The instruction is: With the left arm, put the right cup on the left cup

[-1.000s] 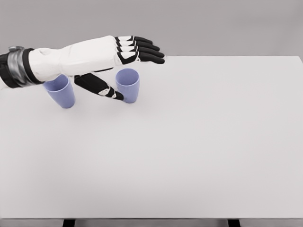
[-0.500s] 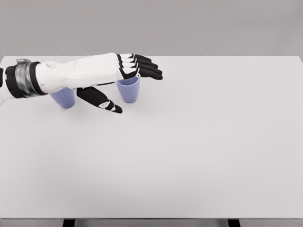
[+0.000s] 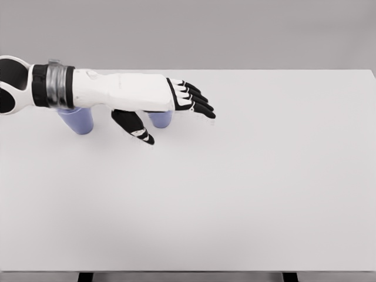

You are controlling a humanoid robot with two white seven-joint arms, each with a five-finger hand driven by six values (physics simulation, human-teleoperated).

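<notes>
A single head-mounted camera supplies the only view. It looks forward and downward from the robot's side of the white table (image 3: 247, 194), from above tabletop height. The near table edge runs along the bottom of the frame, with two dark legs just visible beneath it. The far edge lies across the upper third, with a plain grey backdrop beyond. The framing is medium-wide: nearly the full table width is covered, and the right edge is in frame. The left arm (image 3: 117, 91) enters from the left border. No second view exists for overlap.
</notes>
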